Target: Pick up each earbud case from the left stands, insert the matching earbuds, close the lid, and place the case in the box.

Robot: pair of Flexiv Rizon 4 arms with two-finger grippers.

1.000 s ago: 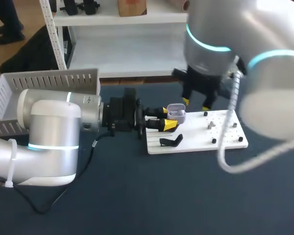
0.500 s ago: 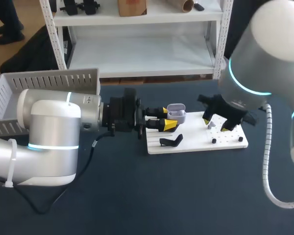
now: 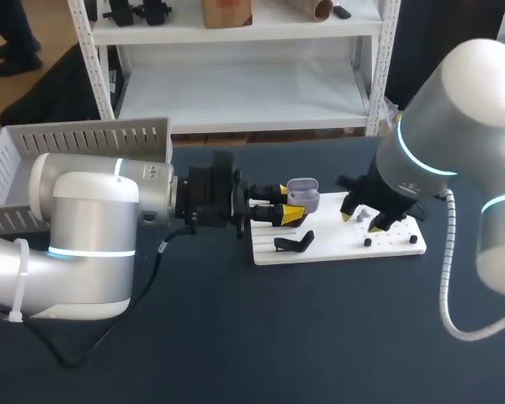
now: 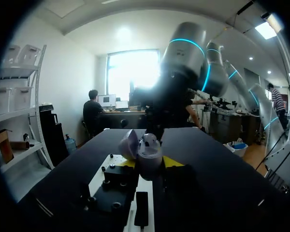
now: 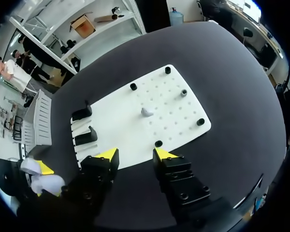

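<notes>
Dark table (image 3: 320, 337) bears a white pegboard (image 3: 328, 241); a slatted box (image 3: 84, 139) stands leftward.

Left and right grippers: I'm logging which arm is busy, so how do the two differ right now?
The left gripper is shut on the lilac earbud case, whose lid stands open; the right gripper is open and holds nothing. The left gripper's fingers lie level, pointing sideways across the table; the right gripper's fingers point down over the white board. Both have bright yellow tips.
</notes>
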